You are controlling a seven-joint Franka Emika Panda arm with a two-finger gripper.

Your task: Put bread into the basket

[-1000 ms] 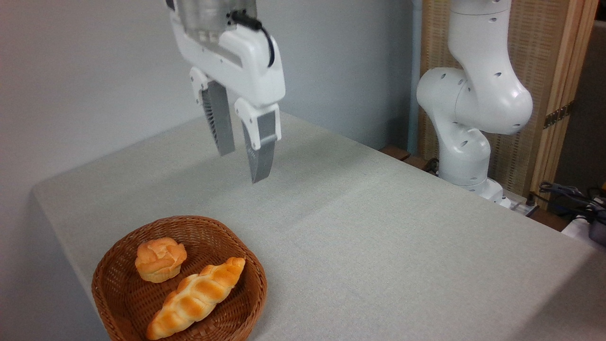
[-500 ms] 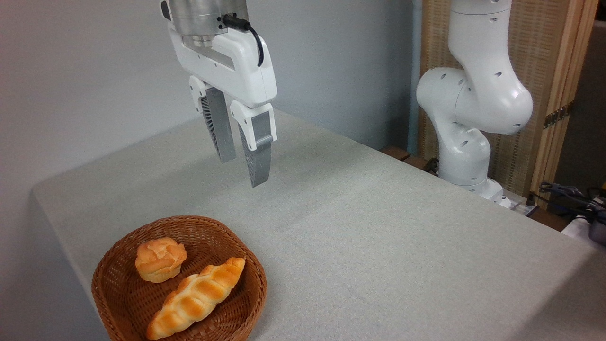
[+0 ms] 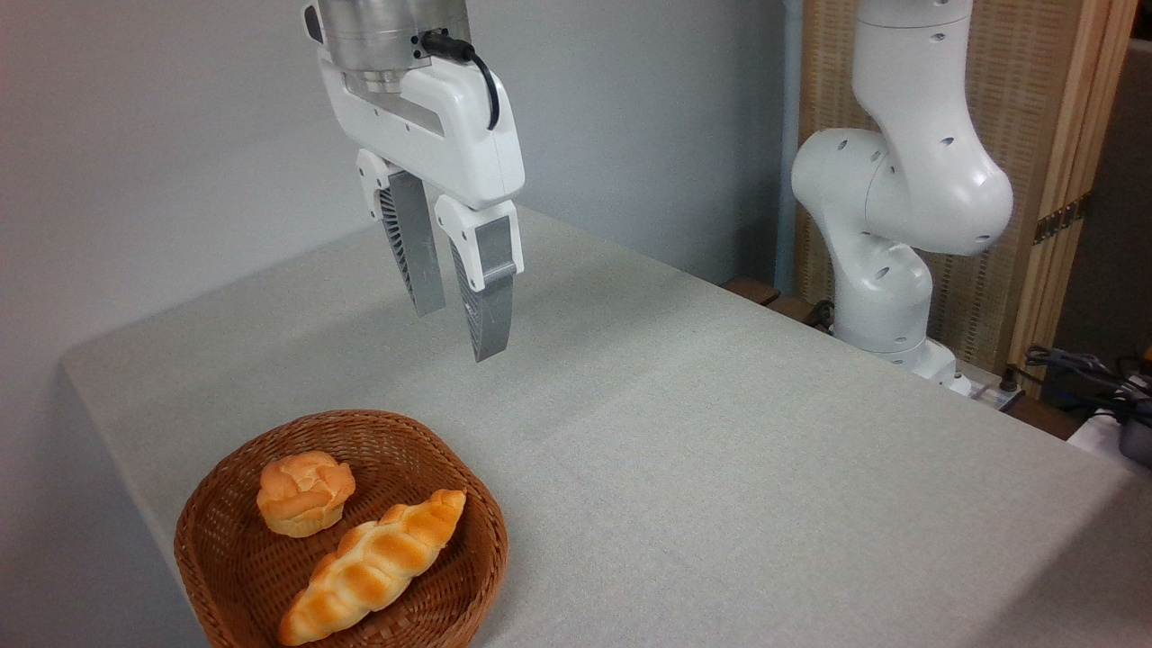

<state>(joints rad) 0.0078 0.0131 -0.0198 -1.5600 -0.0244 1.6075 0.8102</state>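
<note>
Lying in round woven wicker basket [image 3: 225, 531]: glossy braided bread [image 3: 373, 565]; hand [image 3: 459, 333] above, wide open, empty.

Soft, even room light fills the scene; the grey table [image 3: 720, 432] carries only faint, diffuse shadows. The bread [image 3: 373, 565] shows small glossy highlights. Focus is slightly soft, grainy throughout.
</note>
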